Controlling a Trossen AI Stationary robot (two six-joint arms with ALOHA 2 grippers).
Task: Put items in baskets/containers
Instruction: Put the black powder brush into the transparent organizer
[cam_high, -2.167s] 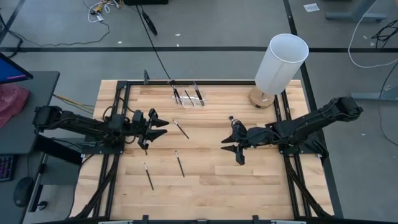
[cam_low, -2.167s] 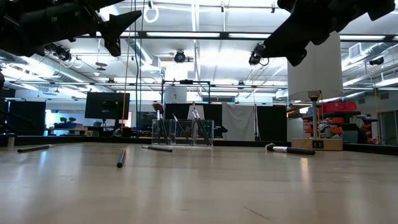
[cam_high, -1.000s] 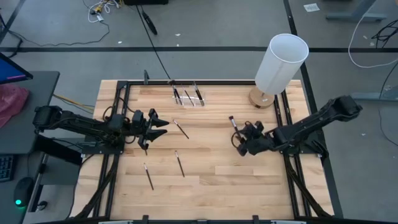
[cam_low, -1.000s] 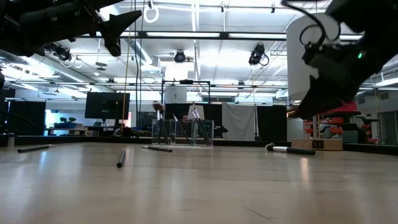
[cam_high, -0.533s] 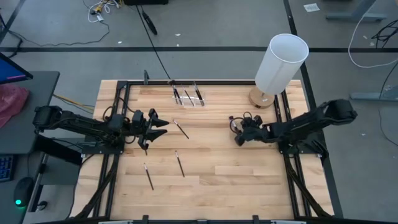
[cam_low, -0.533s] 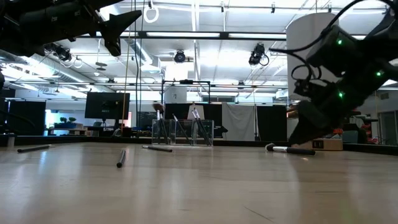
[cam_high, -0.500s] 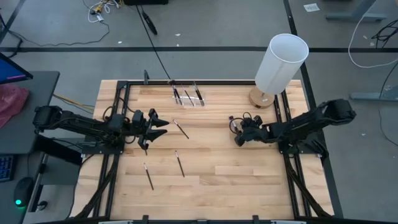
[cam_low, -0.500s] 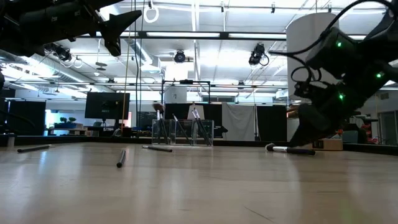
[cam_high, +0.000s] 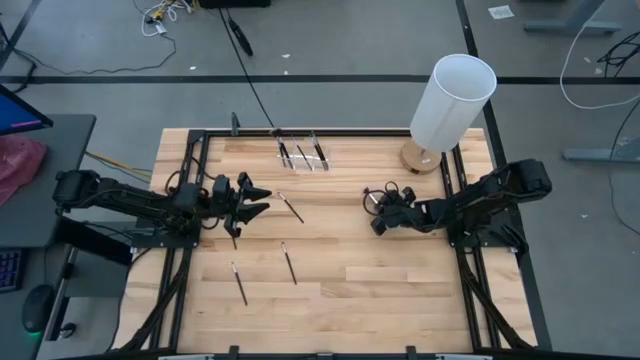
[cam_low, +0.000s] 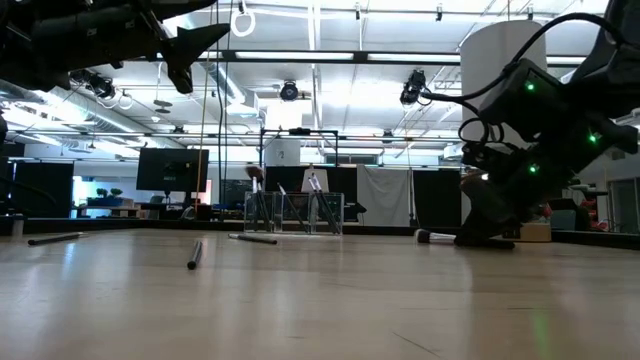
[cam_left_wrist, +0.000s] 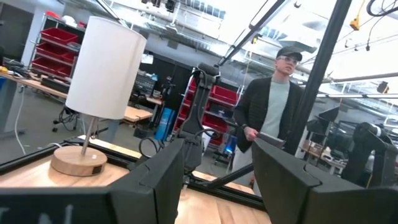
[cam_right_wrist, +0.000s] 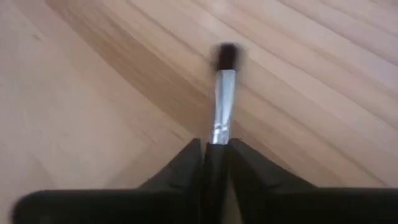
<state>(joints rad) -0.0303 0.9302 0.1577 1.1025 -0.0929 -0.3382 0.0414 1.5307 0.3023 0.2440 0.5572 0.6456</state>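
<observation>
The right gripper (cam_right_wrist: 214, 155) is clamped on a makeup brush (cam_right_wrist: 222, 93) (flat on table) — low for pickup; the left gripper (cam_left_wrist: 217, 168) is held parted, idle.

The right gripper (cam_high: 377, 213) is coming down near the white cylinder lamp (cam_high: 452, 103), its fingers (cam_right_wrist: 186, 163) closing around the handle of the makeup brush (cam_right_wrist: 222, 93) lying there on the table (cam_high: 400, 290).
</observation>
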